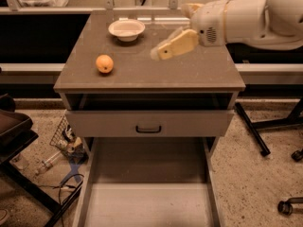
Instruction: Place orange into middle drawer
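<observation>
Orange (104,63) lies on the cabinet top (189,74), left of centre; the gripper (157,54) hovers over that top to its right, well apart from it and carrying nothing; it is open; a white bowl (126,29) sits behind; the middle drawer (147,207) stands pulled out below, with no fruit in it; by my judgement the grasp, the carry and the release all remain.

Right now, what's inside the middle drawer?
Only the pale floor of the middle drawer shows; its rear is hidden under the handled drawer. The orange sits on the cabinet top, and the gripper hovers over that top, apart from the orange.
</observation>
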Controlling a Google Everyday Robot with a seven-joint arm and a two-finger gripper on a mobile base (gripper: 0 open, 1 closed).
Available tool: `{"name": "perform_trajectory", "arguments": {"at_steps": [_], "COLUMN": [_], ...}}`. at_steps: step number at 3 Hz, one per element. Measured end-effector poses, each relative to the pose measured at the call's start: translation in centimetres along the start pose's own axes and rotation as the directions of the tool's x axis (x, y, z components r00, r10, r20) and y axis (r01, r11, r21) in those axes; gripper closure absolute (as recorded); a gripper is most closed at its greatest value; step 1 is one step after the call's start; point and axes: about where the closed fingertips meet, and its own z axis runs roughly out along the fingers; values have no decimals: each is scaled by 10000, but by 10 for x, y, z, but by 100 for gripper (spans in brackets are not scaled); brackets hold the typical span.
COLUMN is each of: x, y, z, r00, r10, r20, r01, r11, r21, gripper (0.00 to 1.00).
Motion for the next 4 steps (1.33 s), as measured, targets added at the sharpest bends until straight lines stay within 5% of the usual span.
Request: {"name": "perform_trajectory", "arguments": {"at_steps": [1, 2, 4], "x": [-22, -18, 20], "y": [-5, -1, 4], "z": [17, 26, 133], "r00": [9973, 9978, 9998], "r10": [-13, 24, 191], "r20": [738, 659, 91], "r01": [-12, -41, -189], "r11": [9994, 9997, 9995], "r21": [342, 255, -261], "gripper": [0, 0, 0]}}
